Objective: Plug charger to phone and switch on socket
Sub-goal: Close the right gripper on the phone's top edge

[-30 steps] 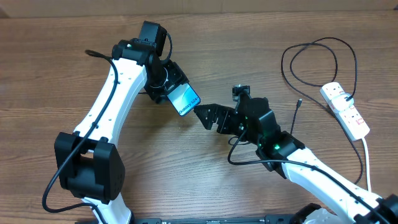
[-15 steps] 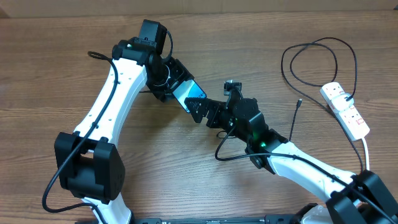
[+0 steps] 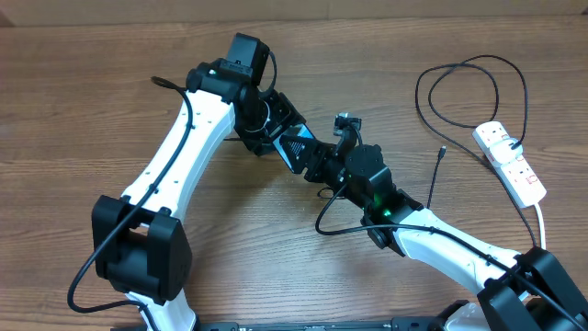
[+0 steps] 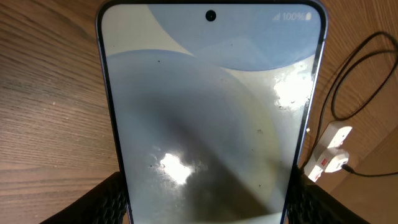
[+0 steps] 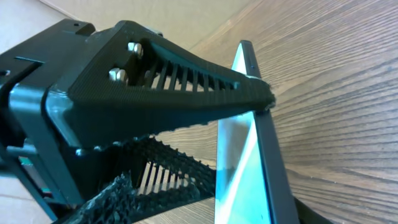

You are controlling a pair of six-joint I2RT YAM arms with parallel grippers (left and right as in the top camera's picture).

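Hand, left [image 3: 278,136]: clamped on the phone [image 4: 211,112] by its long sides, screen tilted | hand, right [image 3: 317,164]: upper finger [image 5: 186,81] touching phone's edge; grip cannot be told | charger [image 3: 459,66]: looped on bench [image 3: 92,110], far right; tip lying free | socket [image 3: 510,164]: beside loop, well apart from phone

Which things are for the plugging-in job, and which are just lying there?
For the job:
phone
black charger cable
white power strip

Just there:
wooden table, which everything only sits on
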